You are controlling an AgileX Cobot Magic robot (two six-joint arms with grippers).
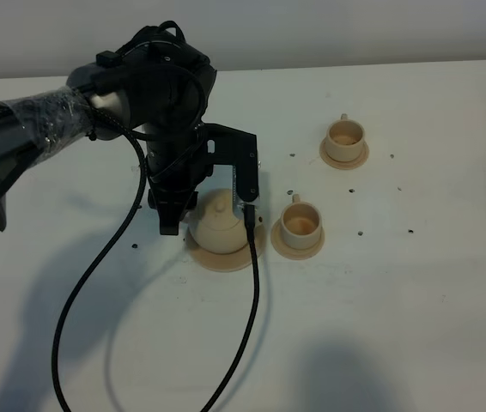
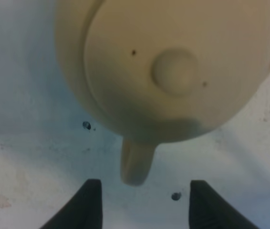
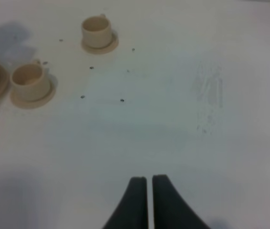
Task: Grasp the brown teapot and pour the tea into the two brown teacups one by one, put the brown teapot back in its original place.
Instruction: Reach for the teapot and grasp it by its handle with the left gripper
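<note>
The left claw [image 2: 146,188] hangs partly open above the brown teapot [image 1: 220,225], which sits on its saucer plate [image 1: 226,258] left of the near teacup [image 1: 300,224]. The right claw [image 3: 149,183] is pinched closed.

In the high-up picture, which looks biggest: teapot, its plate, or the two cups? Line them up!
1. Plate: widest.
2. Teapot: sits on it, a bit narrower.
3. Near cup and far cup: they look alike, so tied.
</note>
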